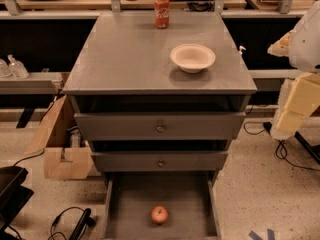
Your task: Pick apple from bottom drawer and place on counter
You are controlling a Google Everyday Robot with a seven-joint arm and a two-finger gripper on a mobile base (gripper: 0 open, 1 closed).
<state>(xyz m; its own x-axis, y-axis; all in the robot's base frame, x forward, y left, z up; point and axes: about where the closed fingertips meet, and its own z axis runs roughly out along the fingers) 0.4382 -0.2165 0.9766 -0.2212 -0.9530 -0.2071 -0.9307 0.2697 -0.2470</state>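
Observation:
The apple (159,214), small, red and round, lies on the floor of the open bottom drawer (125,204), near its front middle. The counter (130,54) is the flat grey top of the drawer cabinet. My gripper (292,109) hangs at the right edge of the view, beside the cabinet's right side, higher than the counter. It is well above and to the right of the apple and holds nothing that I can see.
A white bowl (192,57) sits on the counter's right half and a red soda can (161,11) stands at its back edge. Two closed drawer fronts (160,128) sit above the open drawer. A cardboard box (62,144) and cables lie on the floor at left.

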